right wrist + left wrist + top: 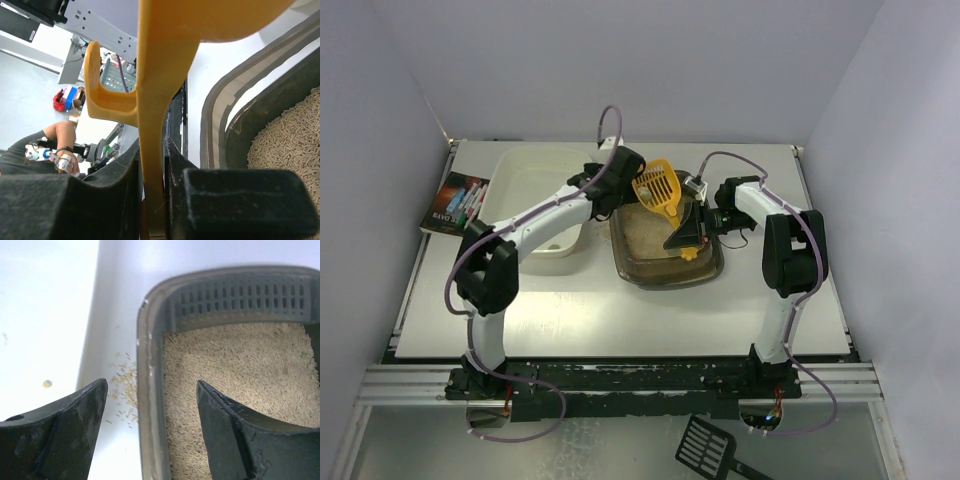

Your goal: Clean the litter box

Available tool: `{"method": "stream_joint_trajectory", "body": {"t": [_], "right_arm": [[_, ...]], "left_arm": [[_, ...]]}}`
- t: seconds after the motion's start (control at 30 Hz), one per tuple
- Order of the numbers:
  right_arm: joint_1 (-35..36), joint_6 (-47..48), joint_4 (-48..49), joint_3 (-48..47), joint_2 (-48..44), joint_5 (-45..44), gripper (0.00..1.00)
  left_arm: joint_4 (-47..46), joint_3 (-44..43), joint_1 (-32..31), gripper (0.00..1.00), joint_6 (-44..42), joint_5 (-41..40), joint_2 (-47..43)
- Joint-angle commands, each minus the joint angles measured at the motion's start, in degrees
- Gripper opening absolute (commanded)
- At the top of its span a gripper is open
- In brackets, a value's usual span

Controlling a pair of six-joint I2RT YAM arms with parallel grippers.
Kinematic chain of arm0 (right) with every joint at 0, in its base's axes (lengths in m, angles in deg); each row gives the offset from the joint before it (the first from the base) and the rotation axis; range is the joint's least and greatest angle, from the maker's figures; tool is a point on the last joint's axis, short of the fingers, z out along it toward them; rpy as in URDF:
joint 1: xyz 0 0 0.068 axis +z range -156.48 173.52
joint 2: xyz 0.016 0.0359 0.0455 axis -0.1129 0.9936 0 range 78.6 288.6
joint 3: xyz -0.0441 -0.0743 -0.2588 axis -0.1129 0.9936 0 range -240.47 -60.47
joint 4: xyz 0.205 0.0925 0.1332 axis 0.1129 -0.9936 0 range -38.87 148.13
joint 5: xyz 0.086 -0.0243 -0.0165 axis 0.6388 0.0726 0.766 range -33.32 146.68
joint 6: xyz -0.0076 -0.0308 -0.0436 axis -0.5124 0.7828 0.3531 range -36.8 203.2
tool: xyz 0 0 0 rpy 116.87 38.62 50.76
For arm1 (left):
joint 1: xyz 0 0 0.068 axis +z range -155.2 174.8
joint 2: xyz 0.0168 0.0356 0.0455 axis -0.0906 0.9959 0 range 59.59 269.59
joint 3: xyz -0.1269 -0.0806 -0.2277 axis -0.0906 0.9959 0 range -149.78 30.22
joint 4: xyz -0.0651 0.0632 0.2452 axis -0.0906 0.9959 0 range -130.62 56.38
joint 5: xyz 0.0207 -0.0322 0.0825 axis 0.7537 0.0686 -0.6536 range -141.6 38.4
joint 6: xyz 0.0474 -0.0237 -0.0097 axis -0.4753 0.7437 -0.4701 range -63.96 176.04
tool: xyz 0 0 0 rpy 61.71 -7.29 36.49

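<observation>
We take the litter box (665, 283) as our landmark. It sits on the table (620, 320) between the two arms, with beige litter spread across its floor and a few greenish lumps (302, 355) showing near its far end.

The right gripper (692, 232) hangs over the box's right side, jaws clamped on the thin handle of the yellow scoop (658, 190). The slotted head is lifted above the box's far edge. We cannot tell whether the scoop carries anything. The left gripper (610, 185) hovers at the box's far left corner, its jaws wide apart and empty. In the left wrist view one finger is outside the rim (145, 390) and the other is over the litter. The white tub (535, 180) lies just beside the box's left side, and loose grains (125, 385) lie scattered on the table in the strip between them.

We see these risks:
- **Scoop pivoting:** the hold on the handle is narrow, so the scoop may swing in the jaws on contact with the litter.
- **Spilling:** carrying a load across the left rim could drop more grains into that strip.
- **Shoving the box:** a left gripper lowered as it stands would meet the rim and push the box.
- **Arms colliding:** both arms crowd the far end, so the scoop head may strike the left wrist.
</observation>
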Motion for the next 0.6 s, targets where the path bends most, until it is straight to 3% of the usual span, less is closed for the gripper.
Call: {"method": "stream_joint_trajectory", "body": {"t": [0.0, 0.27, 0.57], "right_arm": [[-0.3, 1.3, 0.2, 0.2, -1.7, 3.7, 0.00], [-0.2, 2.2, 0.3, 1.0, -3.6, 3.4, 0.00], [-0.2, -5.1, 4.1, -2.3, -6.1, 0.5, 0.00]], "left_arm": [[3.1, -1.9, 3.2, 0.81, -2.8, -1.8, -4.0], [2.8, 0.8, 7.8, 0.80, -5.1, 3.0, -6.0], [8.6, -5.6, 12.8, 0.78, -7.5, 10.3, -6.4]]}}
